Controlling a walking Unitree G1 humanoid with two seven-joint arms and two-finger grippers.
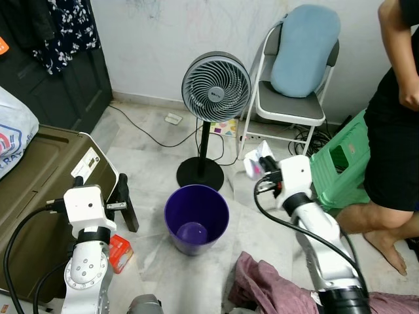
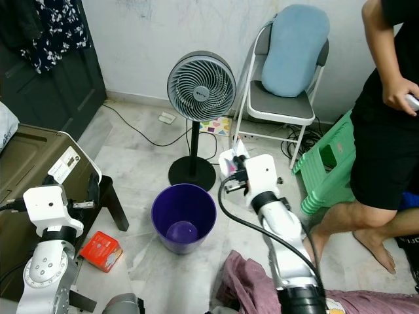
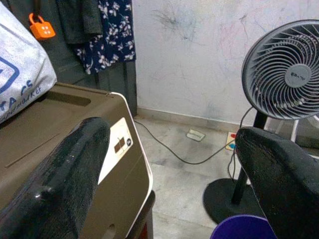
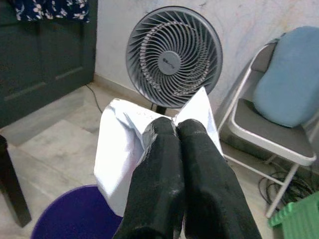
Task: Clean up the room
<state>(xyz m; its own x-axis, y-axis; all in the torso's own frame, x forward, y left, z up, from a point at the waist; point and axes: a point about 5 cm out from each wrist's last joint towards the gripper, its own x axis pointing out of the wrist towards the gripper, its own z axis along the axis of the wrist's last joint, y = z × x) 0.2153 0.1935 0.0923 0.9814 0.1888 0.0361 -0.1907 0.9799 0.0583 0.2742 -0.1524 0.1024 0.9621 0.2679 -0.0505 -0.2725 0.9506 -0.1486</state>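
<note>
Right end effector: the right end effector was clamped on a crumpled white paper wrapper, fingers pressed together, raised above the floor to the right of the bin.
Held item: the white wrapper hung in front of the fingertips, with a pinkish patch visible in the head views; what it was exactly could not be told.
Bin: a round purple plastic waste bin stood on the pale tiled floor, just in front of the base of a grey pedestal fan; the wrapper was near its rim but not clearly over the opening.
Left end effector: the left end effector was spread wide and held nothing, raised beside a brown hard-shell suitcase.
Other litter: a small red carton lay on the floor by the left arm; maroon cloth lay bunched at the near edge.
Bystander: a person in black stood close on the right, beside a green plastic stool.
Risk: release from here would likely drop the wrapper outside the rim; light paper could drift. A swing might clip the fan's stand.
</note>
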